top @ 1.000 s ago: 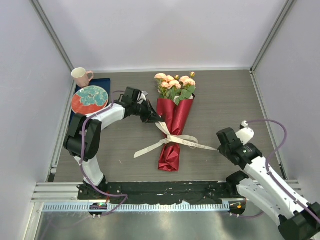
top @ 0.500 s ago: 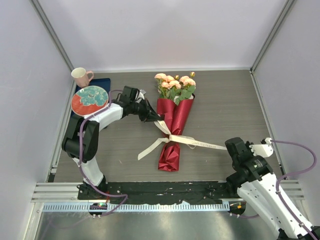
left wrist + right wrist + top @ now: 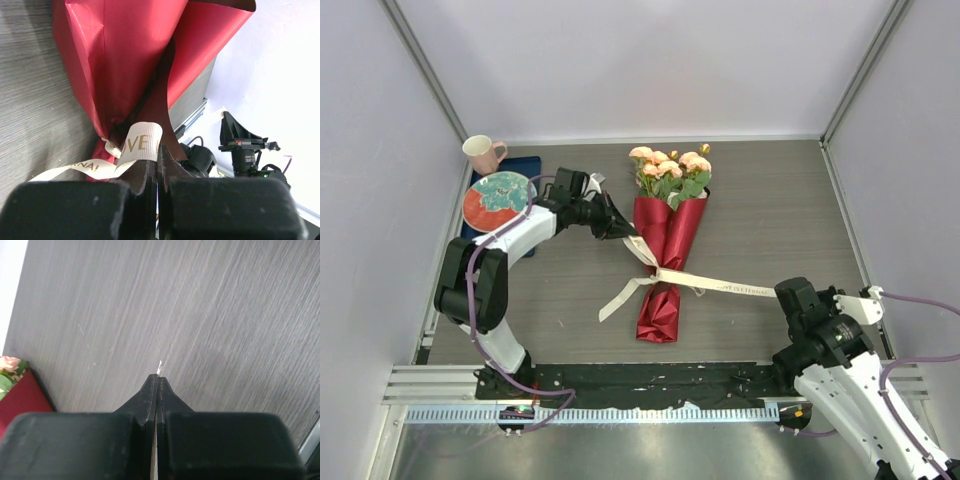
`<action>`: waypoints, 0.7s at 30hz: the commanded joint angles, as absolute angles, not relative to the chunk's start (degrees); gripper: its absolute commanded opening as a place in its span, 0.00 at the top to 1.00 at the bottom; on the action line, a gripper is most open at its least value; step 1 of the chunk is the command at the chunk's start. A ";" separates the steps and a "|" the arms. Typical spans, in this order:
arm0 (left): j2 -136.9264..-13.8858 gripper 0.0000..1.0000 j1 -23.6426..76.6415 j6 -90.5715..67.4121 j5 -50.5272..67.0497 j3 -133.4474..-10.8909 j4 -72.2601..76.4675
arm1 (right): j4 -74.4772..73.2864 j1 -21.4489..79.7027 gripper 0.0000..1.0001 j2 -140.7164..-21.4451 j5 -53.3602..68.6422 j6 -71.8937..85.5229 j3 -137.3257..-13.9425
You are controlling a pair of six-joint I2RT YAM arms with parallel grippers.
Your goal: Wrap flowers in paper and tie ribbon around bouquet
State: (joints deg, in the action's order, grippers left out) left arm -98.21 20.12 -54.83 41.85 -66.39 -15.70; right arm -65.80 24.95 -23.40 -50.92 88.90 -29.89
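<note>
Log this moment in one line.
left hand: shut on ribbon; right hand: shut on ribbon end; ribbon: around bouquet; bouquet: wrapped, lying flat

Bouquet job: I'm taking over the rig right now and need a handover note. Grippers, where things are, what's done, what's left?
Left gripper: shut on the ribbon beside the paper.
Right gripper: shut on the ribbon's right end, strip taut over the table.
Flowers: wrapped in the paper, lying mid-table.
Done: wrap; ribbon crossed at the cone's waist.
Left: probably tighten and finish the knot, then release.
</note>
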 commanded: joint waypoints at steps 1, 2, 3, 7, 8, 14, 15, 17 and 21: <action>-95.36 1.00 18.99 -53.26 44.21 -66.18 -16.08 | -66.27 24.79 1.00 -25.31 -61.33 88.70 -37.94; -95.19 1.00 18.81 -53.17 44.30 -65.92 -16.26 | -66.27 24.79 1.00 -25.66 -62.83 85.46 -39.62; -94.92 1.00 18.72 -53.00 44.30 -65.74 -16.26 | -66.27 24.79 1.00 -26.19 -66.41 83.69 -41.20; -95.10 1.00 18.19 -53.26 44.74 -64.69 -15.47 | -66.27 24.70 1.00 -26.10 -69.87 79.02 -48.59; -95.18 1.00 18.19 -53.44 44.82 -64.60 -15.12 | -66.27 24.78 1.00 -26.19 -69.44 78.49 -49.13; -95.62 1.00 18.11 -53.96 45.44 -64.69 -14.24 | -68.02 24.87 1.00 -22.94 -70.04 77.52 -48.34; -95.62 1.00 18.11 -53.96 45.53 -64.77 -14.15 | -68.20 24.87 1.00 -22.59 -70.83 76.91 -48.43; -95.80 1.00 18.11 -53.88 45.70 -64.86 -14.33 | -69.34 24.79 1.00 -22.15 -73.11 75.59 -49.22; -95.98 1.00 18.02 -53.70 45.70 -64.78 -14.68 | -72.15 24.79 1.00 -23.02 -76.10 75.76 -50.71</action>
State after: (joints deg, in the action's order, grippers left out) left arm -97.17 18.39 -54.00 43.92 -64.60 -15.68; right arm -69.38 24.95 -22.37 -68.29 76.23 -48.27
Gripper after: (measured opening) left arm 0.014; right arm 0.028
